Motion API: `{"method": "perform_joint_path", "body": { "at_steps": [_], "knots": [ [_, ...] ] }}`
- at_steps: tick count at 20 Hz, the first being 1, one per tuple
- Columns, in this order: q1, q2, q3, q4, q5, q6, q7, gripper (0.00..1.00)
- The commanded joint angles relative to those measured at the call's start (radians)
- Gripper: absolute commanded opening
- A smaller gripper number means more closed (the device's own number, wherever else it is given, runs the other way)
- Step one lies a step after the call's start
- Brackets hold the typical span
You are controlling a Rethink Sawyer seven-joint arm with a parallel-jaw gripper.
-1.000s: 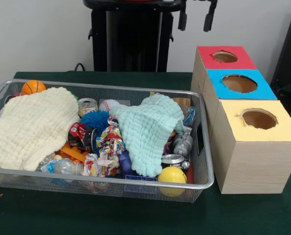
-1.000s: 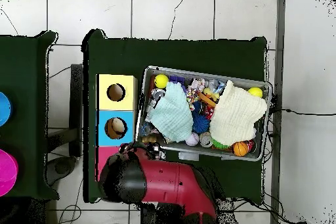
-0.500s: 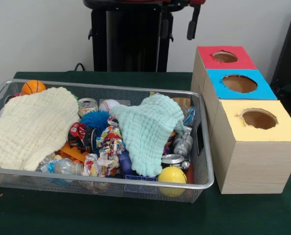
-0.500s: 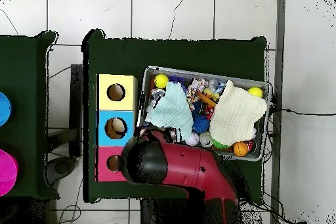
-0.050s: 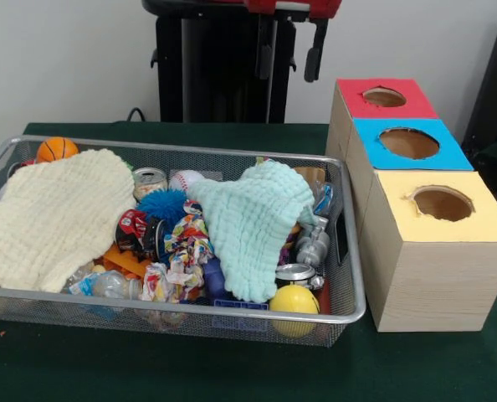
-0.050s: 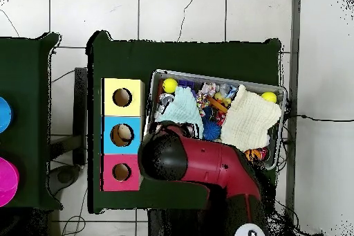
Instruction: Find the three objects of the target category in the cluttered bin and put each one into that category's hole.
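The gripper [image 5: 289, 57] is seen spread and empty above the wire bin's [image 5: 349, 293] far edge, near the teal cloth [image 5: 253, 222].

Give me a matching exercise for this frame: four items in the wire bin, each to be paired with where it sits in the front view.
Items:
1. orange ball
2. yellow ball
3. mint cloth
4. cream cloth

Places in the wire bin, front view:
A. near right corner, against the front mesh
B. draped over the left half
C. far left corner
D. draped over the right half

Pairs: 1-C, 2-A, 3-D, 4-B
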Motion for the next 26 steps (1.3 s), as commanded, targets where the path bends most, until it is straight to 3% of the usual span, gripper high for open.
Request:
{"method": "perform_joint_path", "body": {
  "at_steps": [1,13,26],
  "knots": [
    [-0.036,0.068,0.105,-0.079,-0.078,0.069,-0.071,1.00],
    [-0.116,0.119,0.166,-0.133,-0.113,0.141,-0.094,1.00],
    [-0.193,0.119,0.205,-0.177,-0.171,0.165,-0.130,1.00]
  ]
}}
